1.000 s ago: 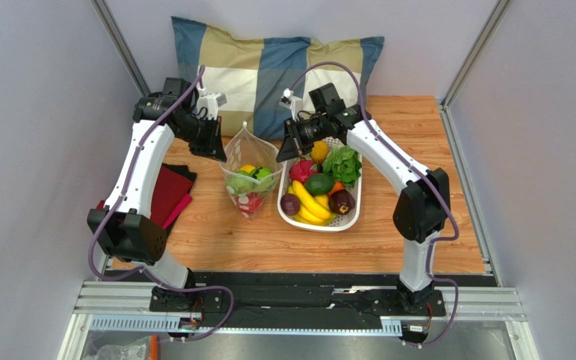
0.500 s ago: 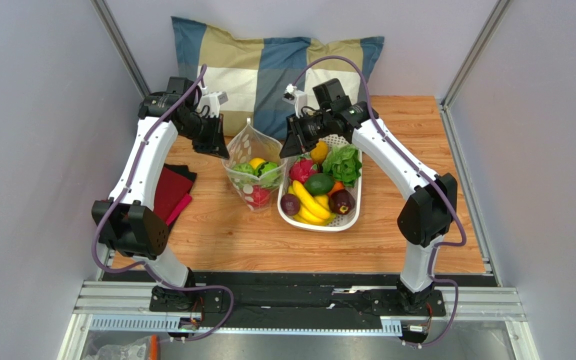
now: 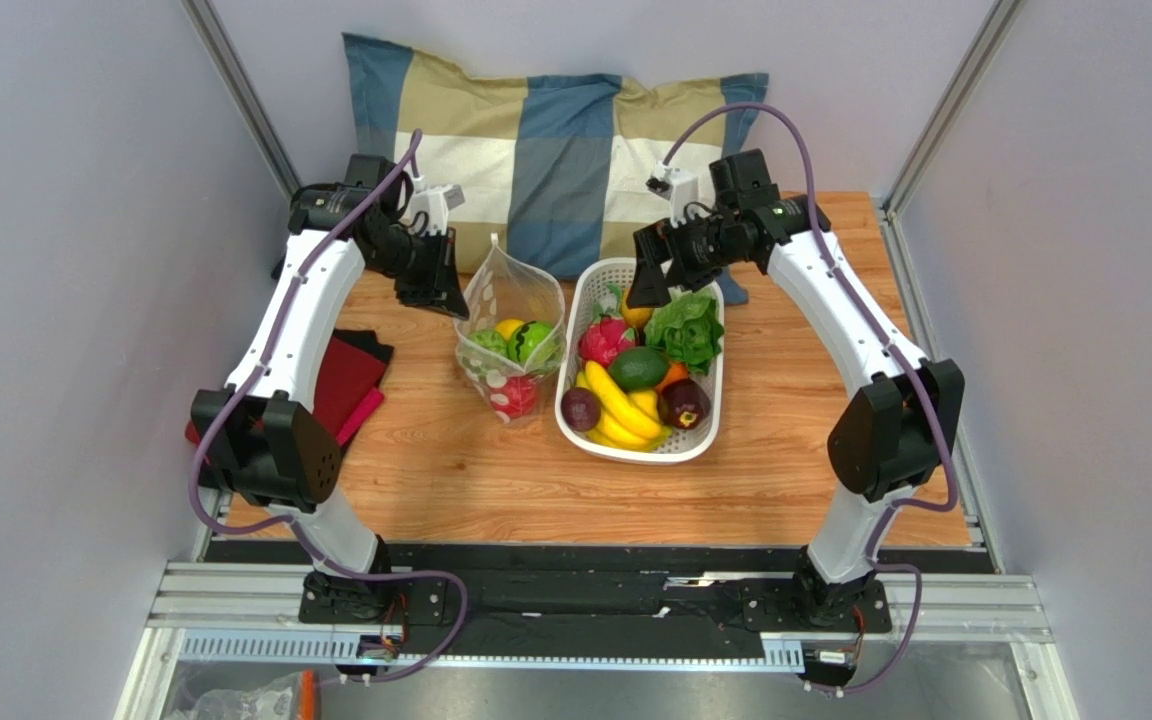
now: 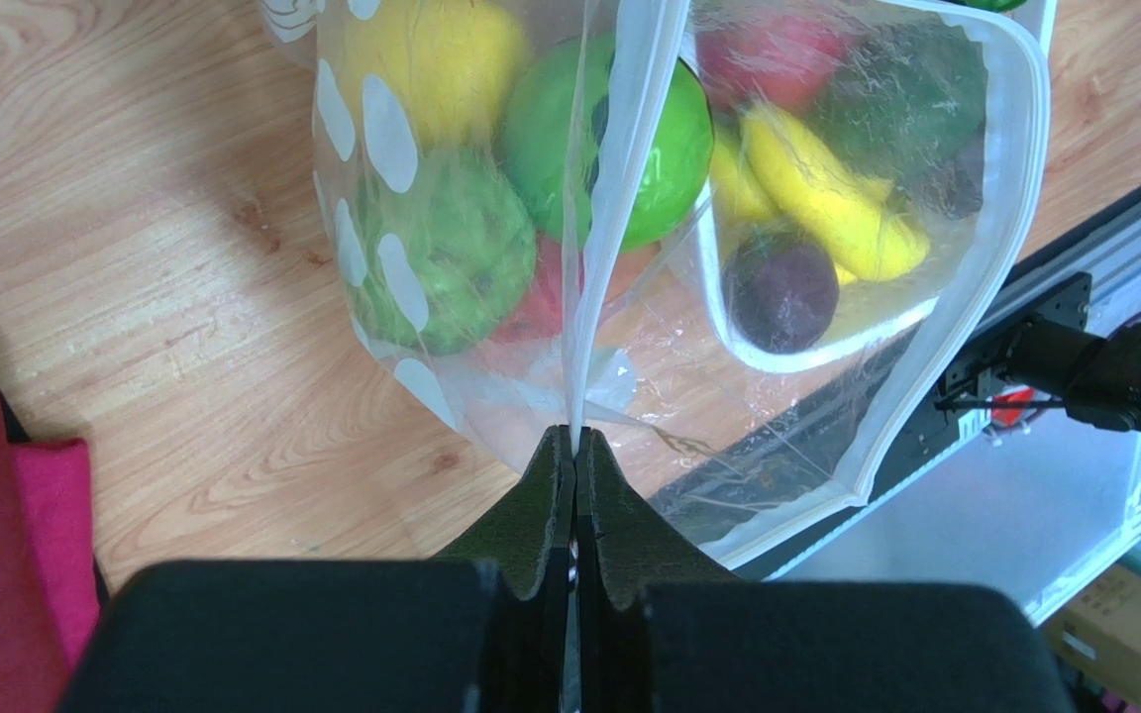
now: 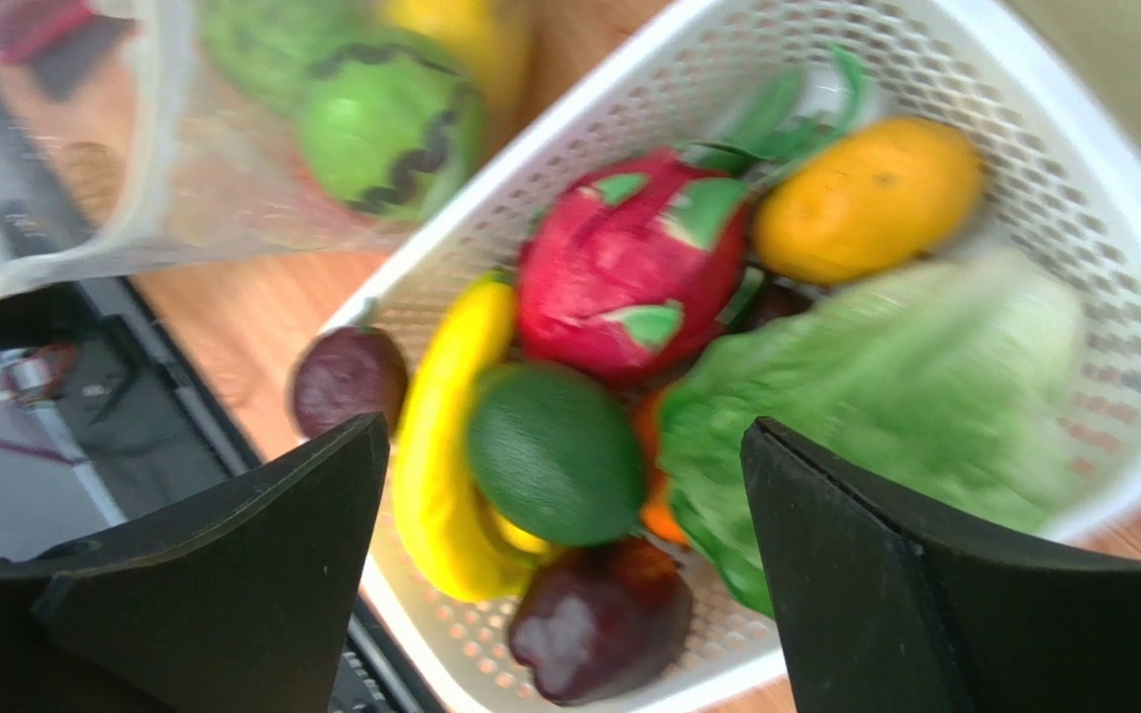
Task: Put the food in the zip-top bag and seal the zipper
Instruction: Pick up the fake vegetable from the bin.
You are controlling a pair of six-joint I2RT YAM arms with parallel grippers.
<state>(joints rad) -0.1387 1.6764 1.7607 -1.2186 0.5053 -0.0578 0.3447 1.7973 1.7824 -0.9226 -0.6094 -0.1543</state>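
The zip-top bag stands left of the basket and holds a yellow lemon, round green fruits and a red apple. My left gripper is shut on the bag's left rim, and the thin plastic runs up from between its pads. The zipper shows as a pale strip along the far edge. My right gripper hangs open and empty over the basket's far end, apart from the bag, its fingers spread wide above the fruit. The lettuce lies in the basket.
The white slotted basket also holds a dragon fruit, a banana, an avocado, an orange fruit and dark plums. A checked pillow lies at the back. Red cloths lie at the left.
My right gripper has let go of the bag's right rim, opened wide and swung right and back over the basket. The left gripper has kept its hold on the bag.
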